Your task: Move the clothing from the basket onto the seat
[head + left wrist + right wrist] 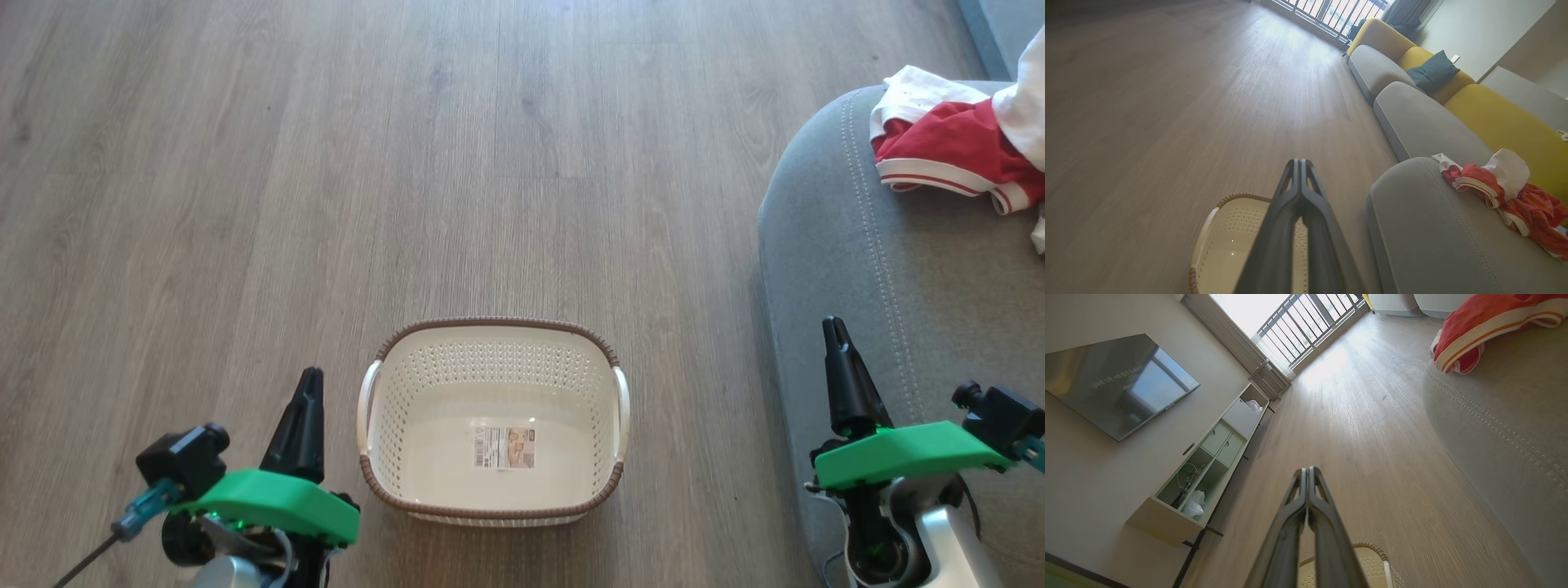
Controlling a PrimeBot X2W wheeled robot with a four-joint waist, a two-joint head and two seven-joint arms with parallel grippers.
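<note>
Our left pincer [308, 388] has its fingers pressed together with nothing between them; just to its right the basket [490, 371] stands on the wooden floor [408, 163], a paper label [504, 447] on its bottom. Right of the basket, our right pincer [837, 343] is likewise closed tight and empty, above the near edge of the grey seat [857, 269]; the red and white clothing [955, 147] lies heaped on that seat, ahead of this pincer and to its right, well apart from its tips.

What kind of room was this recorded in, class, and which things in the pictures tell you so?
Most likely a home living room: a long sofa with grey seats and yellow backs, a flat television on the wall, and a low shelf unit against that wall.
</note>
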